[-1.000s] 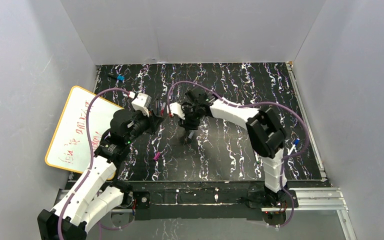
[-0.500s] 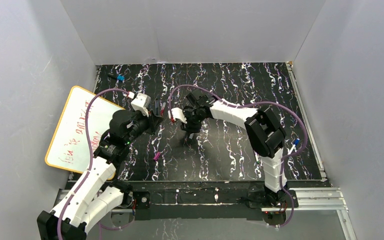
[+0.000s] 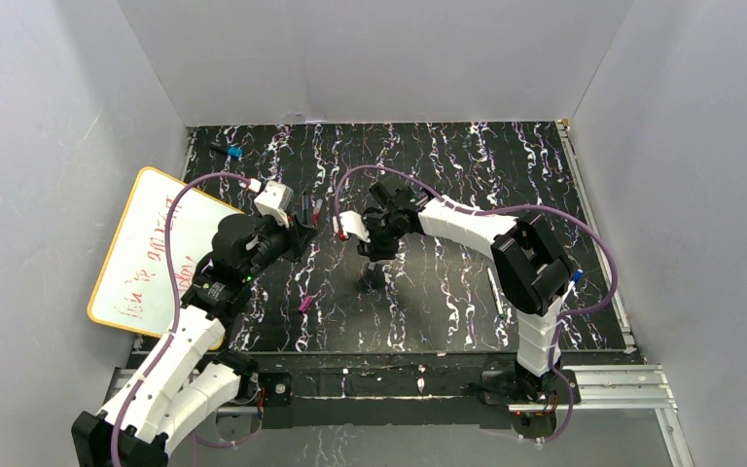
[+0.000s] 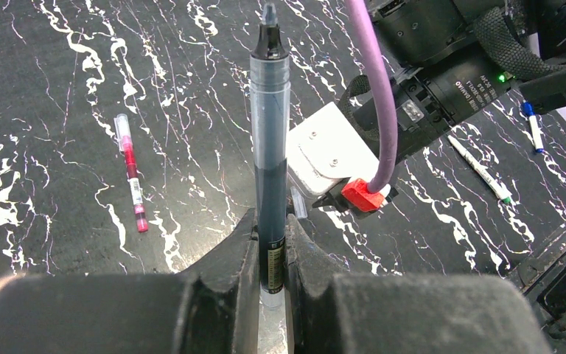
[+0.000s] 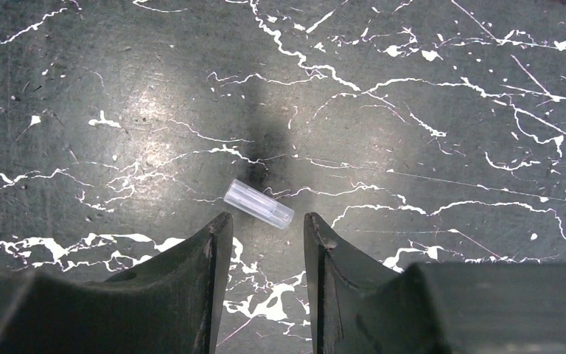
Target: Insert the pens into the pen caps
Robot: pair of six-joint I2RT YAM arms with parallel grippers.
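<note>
A dark-barrelled pen (image 4: 270, 147) stands clamped between the fingers of my left gripper (image 4: 270, 221), its black tip pointing away from the wrist. In the top view, this left gripper (image 3: 297, 236) sits left of centre on the mat. My right gripper (image 5: 265, 221) hangs open just above a small clear greyish pen cap (image 5: 259, 204) lying flat on the mat, beyond its fingertips. From above, my right gripper (image 3: 374, 255) faces the left one. A magenta pen cap (image 3: 304, 305) lies nearer the front. A red pen (image 4: 131, 173) and a white pen with a greenish end (image 4: 479, 168) lie loose.
A whiteboard (image 3: 151, 255) with a yellow rim overhangs the mat's left edge. A short blue-tipped black object (image 3: 233, 152) lies at the back left, and another blue-tipped piece (image 4: 532, 125) near the right arm. Grey walls enclose the black marbled mat (image 3: 447, 321).
The right arm's elbow has swung to the right, uncovering the white pen, and its gripper has shifted slightly toward the front while narrowing a little. The left arm has not moved.
</note>
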